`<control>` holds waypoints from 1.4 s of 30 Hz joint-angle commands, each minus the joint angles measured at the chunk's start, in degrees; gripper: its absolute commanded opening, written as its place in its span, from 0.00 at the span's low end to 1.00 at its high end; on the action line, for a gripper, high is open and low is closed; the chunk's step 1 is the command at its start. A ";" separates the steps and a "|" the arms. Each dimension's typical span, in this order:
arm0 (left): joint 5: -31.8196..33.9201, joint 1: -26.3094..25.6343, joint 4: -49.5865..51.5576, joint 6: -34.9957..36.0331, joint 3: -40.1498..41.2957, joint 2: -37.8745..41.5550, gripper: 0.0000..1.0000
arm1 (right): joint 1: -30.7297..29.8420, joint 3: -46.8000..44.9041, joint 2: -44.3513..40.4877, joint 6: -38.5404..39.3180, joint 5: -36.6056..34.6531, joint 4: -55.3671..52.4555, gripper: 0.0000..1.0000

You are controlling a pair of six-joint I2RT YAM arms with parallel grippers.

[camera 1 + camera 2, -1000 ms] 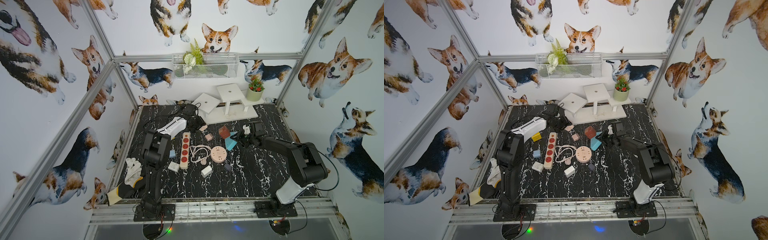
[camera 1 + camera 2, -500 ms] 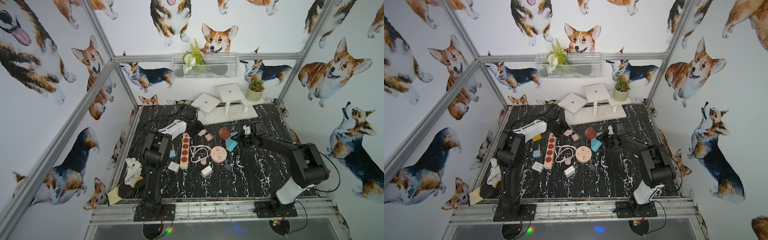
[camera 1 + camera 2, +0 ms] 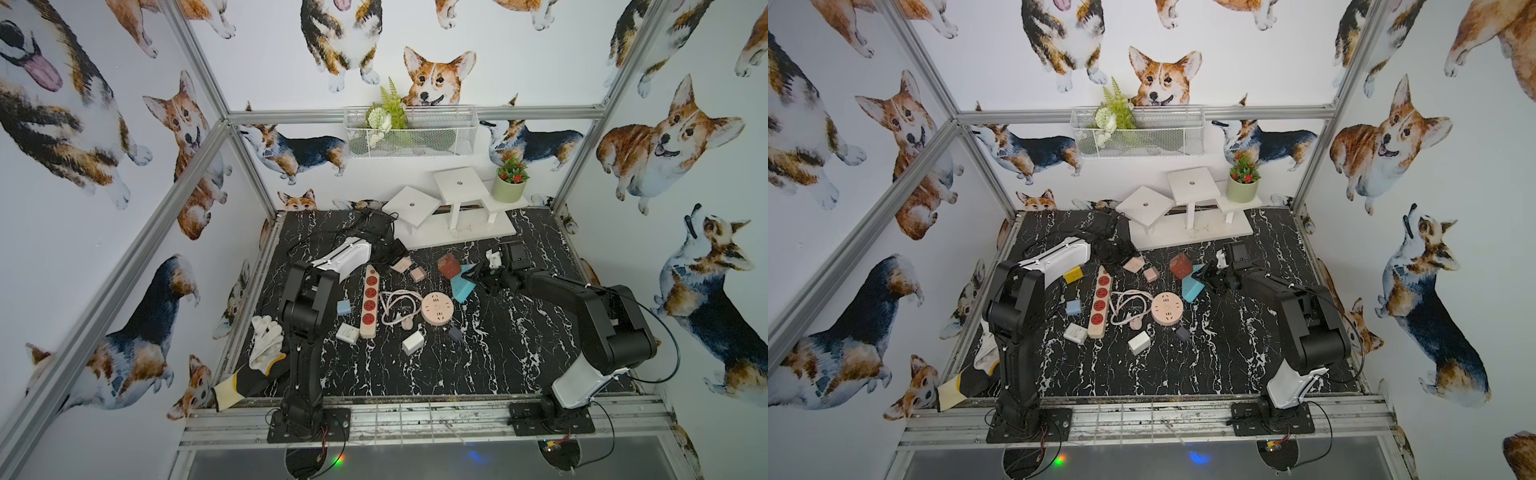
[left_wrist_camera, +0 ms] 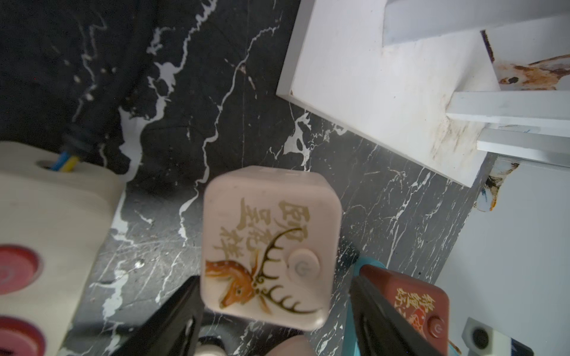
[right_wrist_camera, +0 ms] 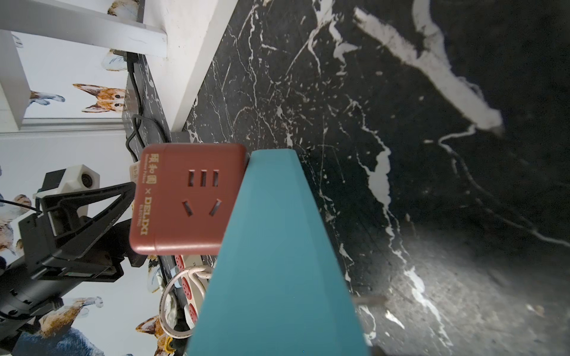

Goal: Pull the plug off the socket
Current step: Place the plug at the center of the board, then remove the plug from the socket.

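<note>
My right gripper is shut on the teal socket block, which fills the right wrist view and hides the fingers. A red-brown cube plug sits tight against the teal block's side and shows in both top views. My left gripper is open around a pink deer-print cube. There is a gap between the cube and one finger, and the other finger is at its edge. The pink cube lies near the white stand.
A beige strip with red sockets, a coiled white cable, a round pink socket, a second pink cube and small chargers lie mid-table. A white stand and black cables are at the back. A glove lies at the left edge.
The left jaws have widened around the pink cube, which now sits loose between them. The right arm and the teal block have stayed still.
</note>
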State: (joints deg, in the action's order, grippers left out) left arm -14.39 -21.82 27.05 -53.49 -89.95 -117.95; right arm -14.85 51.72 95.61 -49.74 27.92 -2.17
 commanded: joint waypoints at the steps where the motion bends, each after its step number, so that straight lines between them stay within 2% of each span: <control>1: 1.23 -0.06 2.41 0.07 0.97 1.28 0.78 | 0.10 0.04 0.73 -0.20 -2.42 -5.95 0.00; 14: 3.20 -0.52 7.32 0.60 1.80 3.47 0.79 | 0.09 0.05 0.68 -0.30 -2.26 -5.98 0.00; 18: 5.35 -1.30 13.60 3.05 -2.06 3.69 0.78 | 0.10 -0.55 0.28 0.04 -2.17 -5.71 0.00; 22: 6.10 -4.42 18.54 7.84 -9.43 2.33 0.76 | 0.09 -0.75 0.17 0.82 -1.82 -5.69 0.00; 27: 2.79 -8.45 20.18 9.55 -17.08 -0.96 0.68 | 0.09 -1.79 -0.29 1.26 -1.61 -5.21 0.00; 30: 0.50 -10.10 18.90 8.26 -19.02 -2.53 0.68 | 0.09 -2.52 -0.80 1.76 -1.05 -4.86 0.00; 36: -6.37 -11.40 14.83 6.27 -20.74 -6.16 0.80 | 0.02 -3.82 -2.13 2.93 -0.68 -4.75 0.00; 42: -10.71 -11.84 9.45 3.93 -19.91 -8.23 0.82 | -0.16 -3.78 -2.19 4.00 0.55 -4.66 0.00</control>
State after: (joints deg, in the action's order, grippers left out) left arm -21.61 -33.43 40.34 -48.14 -110.04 -125.73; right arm -14.66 48.07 93.19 -46.50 28.53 -0.47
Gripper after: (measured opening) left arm 0.815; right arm 0.344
